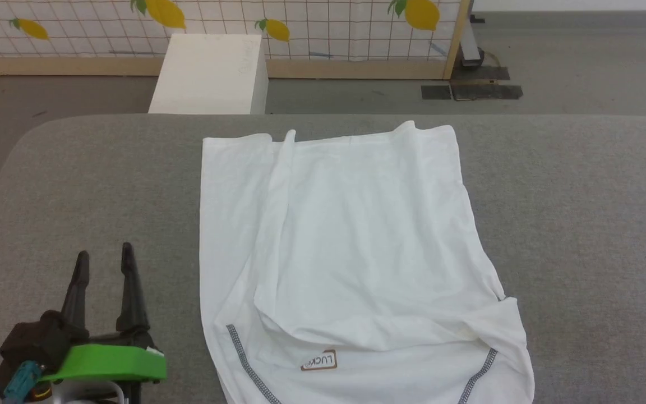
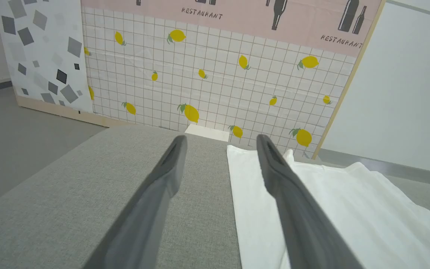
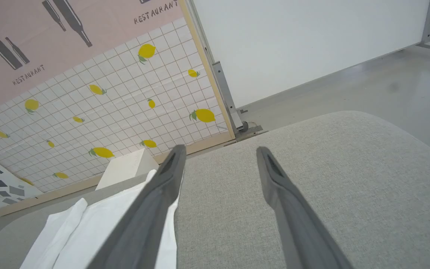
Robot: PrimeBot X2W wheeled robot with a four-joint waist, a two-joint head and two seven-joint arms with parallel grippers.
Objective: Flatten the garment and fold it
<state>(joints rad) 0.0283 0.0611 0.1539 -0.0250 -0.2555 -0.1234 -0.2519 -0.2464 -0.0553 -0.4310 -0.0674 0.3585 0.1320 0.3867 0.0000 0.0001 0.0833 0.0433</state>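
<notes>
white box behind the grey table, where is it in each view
Head view: white box at the top, left of centre, beyond the table's far edge.
Left wrist view: a sliver at centre, just above that edge.
Right wrist view: left of centre, past the shirt's far end.
Shared landmark: the lemon-print tiled panel right behind it.

Head camera looks down on the grey table (image 1: 76, 168); both wrist cameras face low across it toward the lemon wall (image 2: 215, 86).
</notes>
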